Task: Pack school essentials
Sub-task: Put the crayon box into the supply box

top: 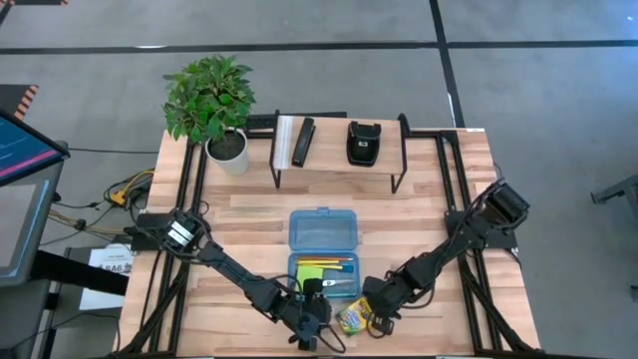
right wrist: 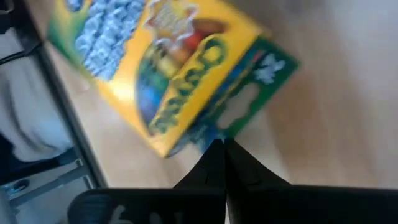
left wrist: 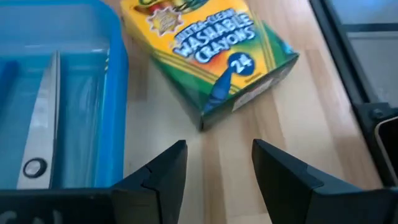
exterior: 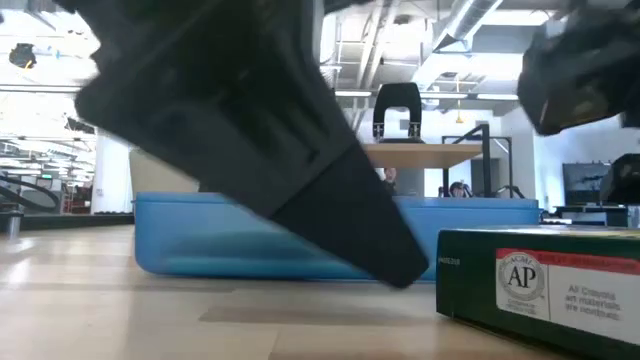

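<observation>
High view: left gripper (top: 317, 321) sits at the near edge of the table (top: 419, 214), right at the near rim of the open blue case (top: 323, 231); just beyond it, inside the case, lie a lime-green sticky-note pad (top: 310, 273), pencils (top: 334, 264) and scissors (top: 341, 286). The crayon box (top: 353, 316) lies flat on the wood just to the side of the left gripper, between it and the right gripper (top: 382, 321), which is close against the box's far side. Well beyond both grippers stand a potted plant (top: 212, 102) and a low rack (top: 339, 145) carrying two black objects. Low view: a dark arm crosses in front of the blue case (exterior: 180, 235); the crayon box (exterior: 540, 285) rests on the table beside it, green side facing the camera. Left wrist view: left gripper (left wrist: 217, 165) has its fingers (left wrist: 165, 171) spread apart with bare wood between them, holding nothing; the crayon box (left wrist: 208, 53) lies just ahead, not touched, and the case wall (left wrist: 118, 93) runs beside it with a scissor blade (left wrist: 40, 134) inside. Right wrist view: right gripper (right wrist: 221, 155) is closed, fingertips pressed together, empty; the crayon box (right wrist: 168, 74) lies directly in front of the tips, very near; contact cannot be confirmed.
</observation>
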Robot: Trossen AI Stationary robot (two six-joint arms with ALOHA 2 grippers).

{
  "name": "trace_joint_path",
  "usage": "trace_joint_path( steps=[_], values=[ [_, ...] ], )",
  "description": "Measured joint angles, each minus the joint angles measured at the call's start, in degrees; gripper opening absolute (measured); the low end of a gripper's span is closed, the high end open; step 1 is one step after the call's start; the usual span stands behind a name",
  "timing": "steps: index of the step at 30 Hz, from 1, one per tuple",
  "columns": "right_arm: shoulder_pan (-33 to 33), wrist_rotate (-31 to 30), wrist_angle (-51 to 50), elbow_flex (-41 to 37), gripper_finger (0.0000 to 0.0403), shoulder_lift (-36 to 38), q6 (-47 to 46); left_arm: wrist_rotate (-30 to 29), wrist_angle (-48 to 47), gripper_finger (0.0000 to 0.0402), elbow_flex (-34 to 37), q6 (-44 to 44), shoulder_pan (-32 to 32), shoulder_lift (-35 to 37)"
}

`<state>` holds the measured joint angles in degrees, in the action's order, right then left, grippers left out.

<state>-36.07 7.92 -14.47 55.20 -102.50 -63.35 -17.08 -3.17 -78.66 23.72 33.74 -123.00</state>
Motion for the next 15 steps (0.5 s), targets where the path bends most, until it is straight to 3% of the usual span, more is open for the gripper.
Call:
trace_joint_path(
  steps=[7, 15],
  values=[
    [-0.7, -0.1, 8.5, 0.0, 0.0008, 0.0, -1.1, -0.6, 0.2, 0.0169, 0.0, 1.5, 0.0, 0.0],
    [-0.7, -0.5, 9.2, 0.0, 0.0008, 0.0, -0.1, -1.6, -0.9, 0.0169, 0.0, 2.5, 0.0, 0.0]
  ],
)
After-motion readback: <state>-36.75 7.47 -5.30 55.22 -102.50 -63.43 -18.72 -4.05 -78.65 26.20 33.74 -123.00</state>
